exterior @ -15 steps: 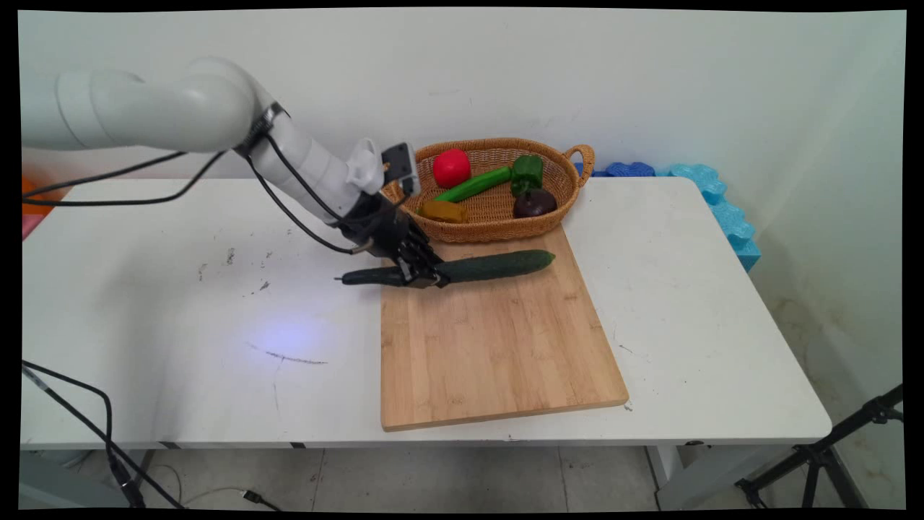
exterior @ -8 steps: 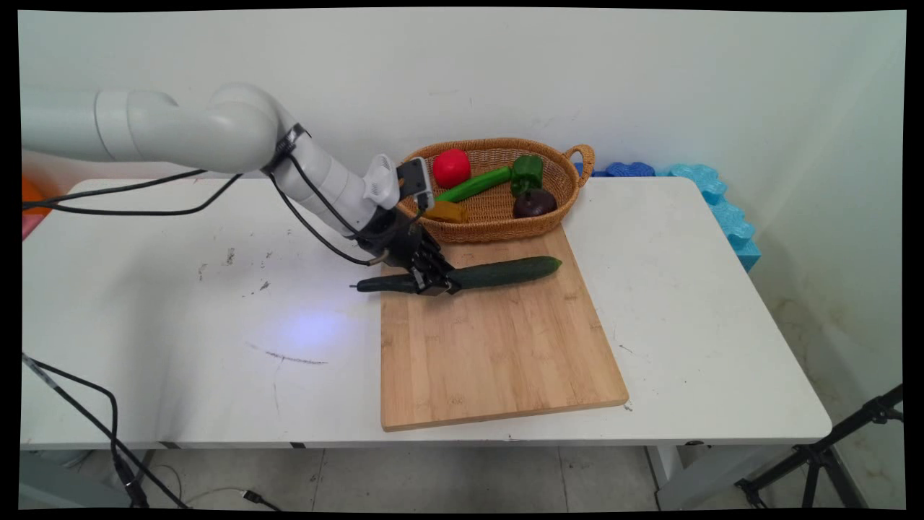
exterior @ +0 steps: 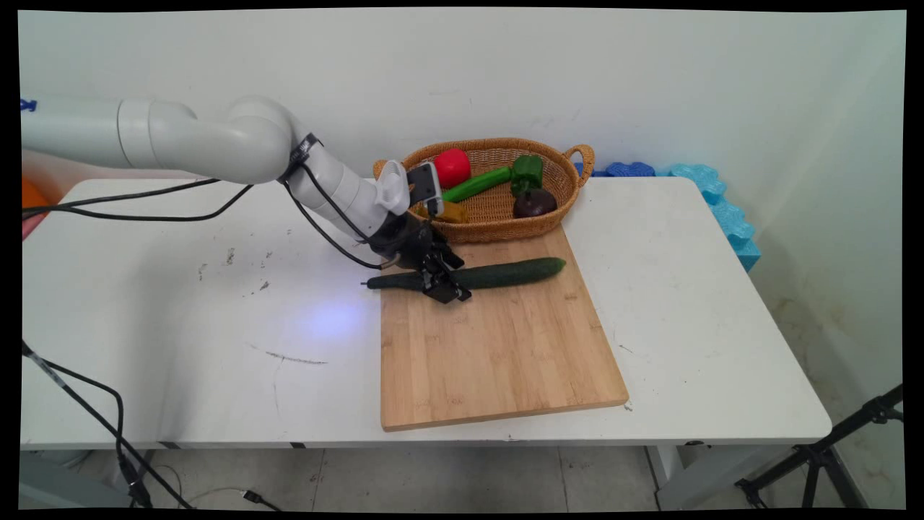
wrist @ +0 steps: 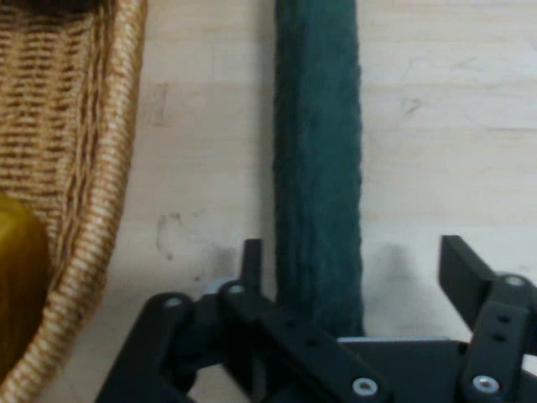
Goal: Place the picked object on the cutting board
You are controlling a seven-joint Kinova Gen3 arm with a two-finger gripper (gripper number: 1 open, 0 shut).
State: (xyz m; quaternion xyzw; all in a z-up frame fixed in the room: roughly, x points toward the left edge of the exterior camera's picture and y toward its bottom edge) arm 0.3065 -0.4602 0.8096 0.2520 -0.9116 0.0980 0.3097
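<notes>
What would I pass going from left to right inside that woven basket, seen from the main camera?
Yellow-brown vegetable, red tomato, long green vegetable, green pepper, all in the basket. The dark purple one overlaps the pepper's span, so I leave it out.

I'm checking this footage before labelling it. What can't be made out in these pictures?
- Main view: the gripper covers part of the cucumber, so any contact there is unseen.
- Hand view: the cucumber's ends are cut off by the top edge and the linkage.
- Main view: the wrist hides part of the yellow thing in the basket; its kind is unclear.
- Hand view: the left edge cuts off most of the basket.
</notes>
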